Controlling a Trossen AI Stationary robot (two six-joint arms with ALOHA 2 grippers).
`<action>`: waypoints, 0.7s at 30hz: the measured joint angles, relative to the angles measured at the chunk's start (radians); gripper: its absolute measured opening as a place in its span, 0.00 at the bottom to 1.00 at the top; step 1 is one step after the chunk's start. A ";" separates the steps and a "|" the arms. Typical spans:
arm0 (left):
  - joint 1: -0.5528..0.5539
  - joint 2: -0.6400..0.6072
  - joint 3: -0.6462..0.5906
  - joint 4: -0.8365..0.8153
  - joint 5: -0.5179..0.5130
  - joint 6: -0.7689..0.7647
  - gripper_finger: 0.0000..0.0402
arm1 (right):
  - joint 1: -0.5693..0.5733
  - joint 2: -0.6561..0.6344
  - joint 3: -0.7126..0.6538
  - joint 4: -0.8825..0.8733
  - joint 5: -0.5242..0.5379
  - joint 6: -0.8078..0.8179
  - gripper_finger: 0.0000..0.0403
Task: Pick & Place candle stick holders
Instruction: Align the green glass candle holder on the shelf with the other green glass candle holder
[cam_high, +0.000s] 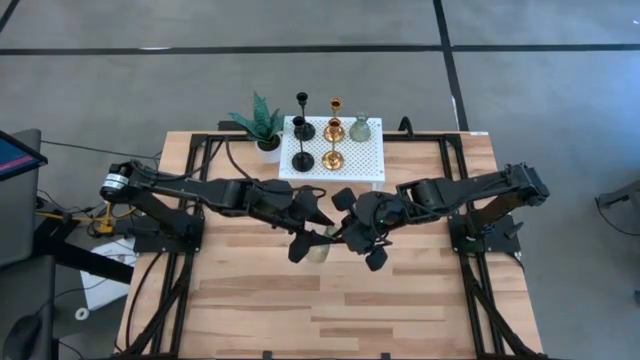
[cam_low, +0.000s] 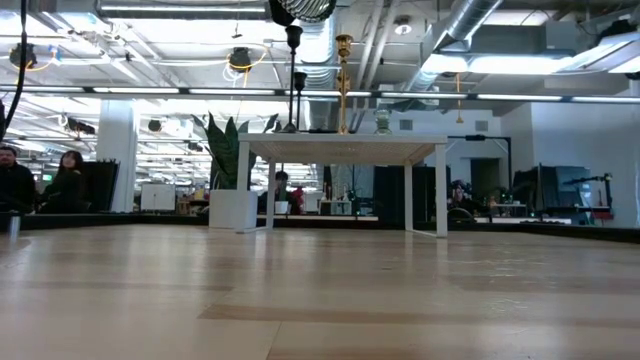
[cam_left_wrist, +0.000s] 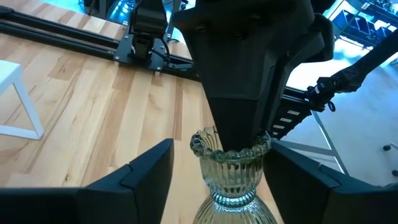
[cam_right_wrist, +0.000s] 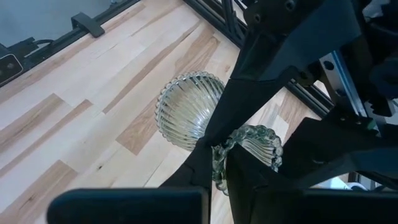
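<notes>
Right pincer (cam_high: 352, 240) clamped on glass holder (cam_left_wrist: 231, 163) rim, left pincer (cam_left_wrist: 217, 186) open, straddling it

- Two black candle stick holders (cam_high: 302, 128) stand on the white platform (cam_high: 372, 160).
- Two gold holders (cam_high: 334, 131) are there too.
- One glass holder (cam_high: 360, 128) is on the platform, one more glass holder (cam_left_wrist: 231, 174) is between the arms.
- One potted plant (cam_high: 262, 122).
- Two arms.

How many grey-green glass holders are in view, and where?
2. One glass holder stands on the white platform; the other is mid-table, rim pinched by the right gripper, inside the open left gripper.
</notes>
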 joint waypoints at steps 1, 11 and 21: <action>0.000 0.000 0.000 0.000 0.000 0.000 0.61 | 0.000 0.000 0.000 0.000 0.001 -0.001 0.03; 0.005 -0.036 0.005 0.024 0.004 -0.006 0.71 | -0.003 0.002 0.000 -0.015 0.023 -0.002 0.03; 0.001 -0.124 0.003 0.011 0.005 -0.005 0.73 | -0.002 -0.007 -0.001 -0.060 0.028 0.015 0.03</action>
